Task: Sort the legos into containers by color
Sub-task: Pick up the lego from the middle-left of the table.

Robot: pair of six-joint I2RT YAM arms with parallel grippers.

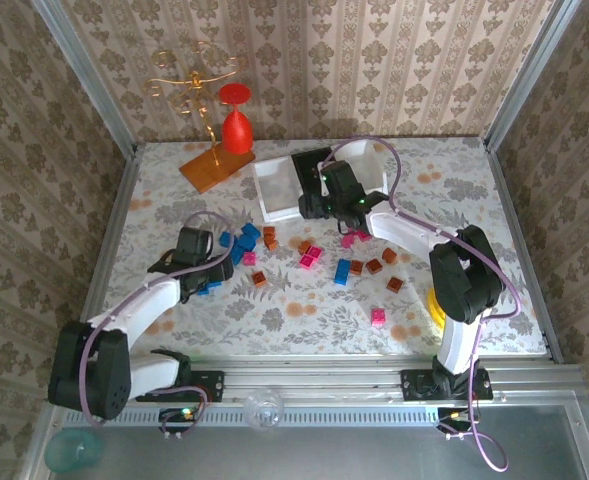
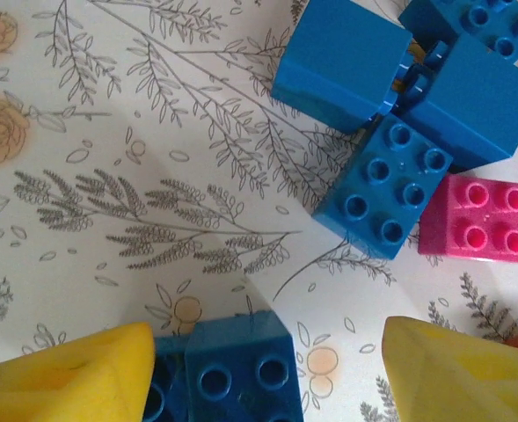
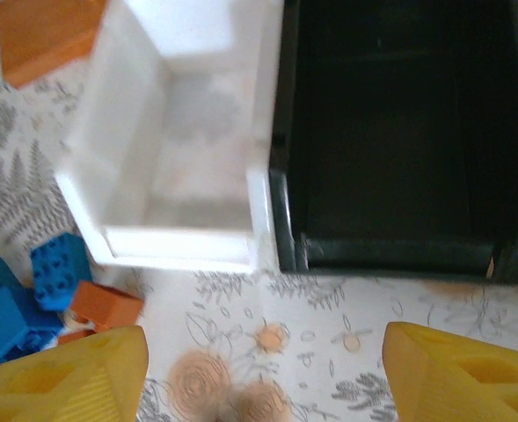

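Note:
The legos lie loose on the flowered cloth: blue ones (image 1: 242, 240) left of centre, pink (image 1: 311, 257) and orange-brown (image 1: 374, 266) toward the right. My left gripper (image 2: 267, 352) is down among the blue ones. Its yellow fingers (image 2: 74, 378) straddle a blue brick (image 2: 237, 369) that rests against the left finger, with a gap on the right. Ahead lie more blue bricks (image 2: 390, 176) and a pink one (image 2: 474, 220). My right gripper (image 3: 265, 360) hangs open with nothing in it, just in front of a white container (image 3: 179, 246) and a black container (image 3: 399, 255).
An orange board (image 1: 214, 165) with a gold wire stand and a red piece sits at the back left. Something yellow (image 1: 434, 305) lies by the right arm's base. An orange brick (image 3: 105, 303) and blue bricks (image 3: 56, 272) lie left of the right gripper.

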